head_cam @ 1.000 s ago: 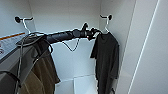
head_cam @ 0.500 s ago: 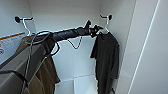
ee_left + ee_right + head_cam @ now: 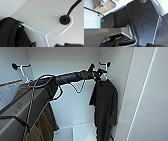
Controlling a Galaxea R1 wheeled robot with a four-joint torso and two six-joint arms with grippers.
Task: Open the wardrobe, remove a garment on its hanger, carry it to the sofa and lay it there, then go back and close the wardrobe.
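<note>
The wardrobe (image 3: 75, 62) stands open, white inside. At its right, the garment (image 3: 106, 102), a black T-shirt, hangs on the white hanger (image 3: 103, 77), whose hook loops over a black hook (image 3: 108, 64). My left arm reaches across from the left, and my left gripper (image 3: 98, 74) is at the hanger's neck. In the left wrist view the hanger (image 3: 55, 33) curls round the black hook (image 3: 65, 19), with the garment (image 3: 10, 31) beside it. My left gripper (image 3: 49, 44) is open, its two dark tips on either side of the hanger's stem.
An olive-brown jacket (image 3: 42, 122) hangs on a second hanger from the left hook (image 3: 15, 65), under my arm. The white door panel (image 3: 150, 97) stands close on the right. The right wrist view shows a wicker basket (image 3: 104, 6) beyond the robot's own dark body.
</note>
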